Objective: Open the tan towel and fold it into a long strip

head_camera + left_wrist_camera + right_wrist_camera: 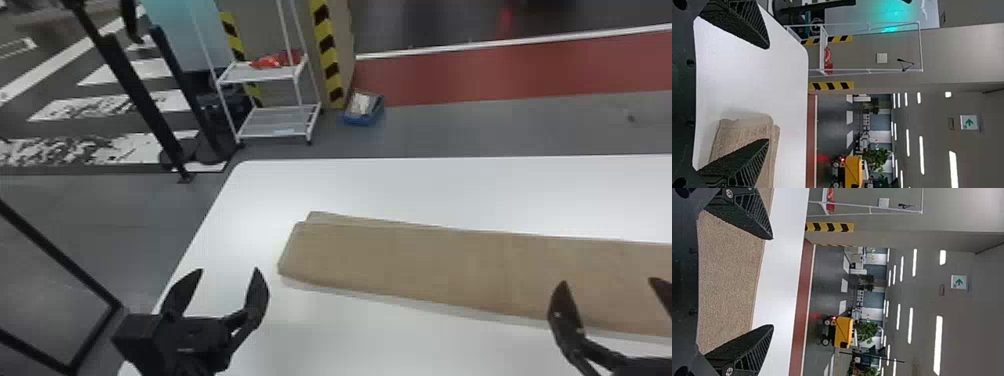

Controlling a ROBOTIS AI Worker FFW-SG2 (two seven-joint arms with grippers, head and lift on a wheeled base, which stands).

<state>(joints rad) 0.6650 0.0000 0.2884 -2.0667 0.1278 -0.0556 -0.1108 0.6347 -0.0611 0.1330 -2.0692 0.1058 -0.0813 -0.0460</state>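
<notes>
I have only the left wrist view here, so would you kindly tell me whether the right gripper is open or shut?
Observer: The right gripper is open; the right wrist view shows its two fingers well apart.
Operator: Thank you. How does the towel lie beyond the end that I see?
Observer: In the head view, the tan towel lies as a long strip, running off past that view's right edge.

Matte black fingers [746, 354], tapering to points, ribbed sides, silver screws [729, 371]
</notes>
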